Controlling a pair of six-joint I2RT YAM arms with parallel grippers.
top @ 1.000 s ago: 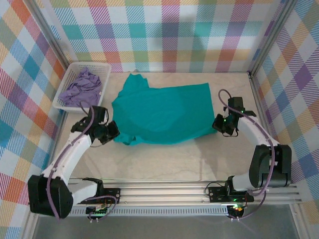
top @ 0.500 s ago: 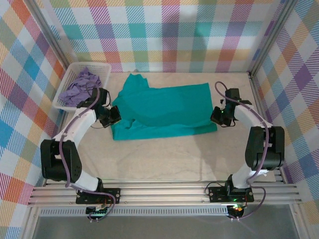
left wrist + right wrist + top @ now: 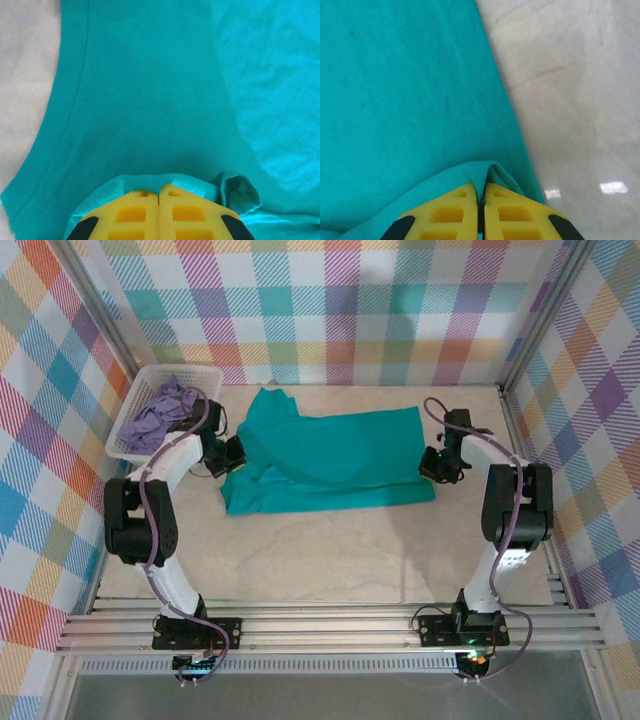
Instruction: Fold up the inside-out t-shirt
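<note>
Left wrist: claw (image 3: 159, 189) tight on t-shirt (image 3: 150, 100)

In the left wrist view the teal t-shirt (image 3: 150, 100) runs off the top, right and bottom edges, and the left hand (image 3: 159, 192) is cut by the bottom edge. The cloth pinched between its yellow fingers (image 3: 131, 215) vanishes between them. The right hand (image 3: 481, 190) is cropped likewise, its pinched fold hidden too. From above, the shirt's upper layer hides the layer beneath and part of the counter (image 3: 330, 560).
</note>
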